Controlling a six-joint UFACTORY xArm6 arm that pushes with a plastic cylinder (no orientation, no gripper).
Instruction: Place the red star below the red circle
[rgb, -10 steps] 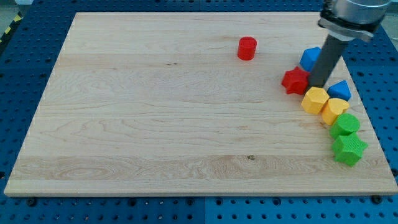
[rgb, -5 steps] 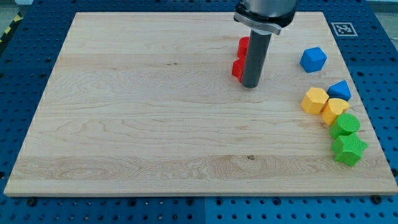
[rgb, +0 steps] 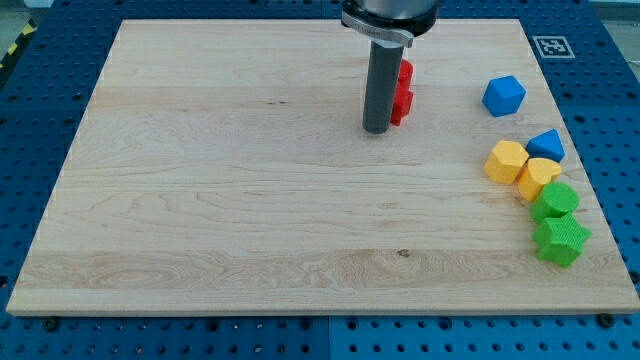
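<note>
The red star (rgb: 402, 104) lies on the wooden board (rgb: 220, 190) right under the red circle (rgb: 405, 72), the two touching or nearly so. Both are partly hidden behind my rod. My tip (rgb: 376, 129) rests on the board just left of the red star, at its lower left edge.
At the view's right stand a blue cube (rgb: 503, 95), a blue triangle (rgb: 546, 145), a yellow hexagon, a yellow heart, a green circle (rgb: 555, 200) and a green star (rgb: 561, 240). A printed marker (rgb: 552, 45) sits at the top right corner.
My tip pushed the red star from the right-side cluster leftward to under the red circle, then moved from the star's right side to its left side.
</note>
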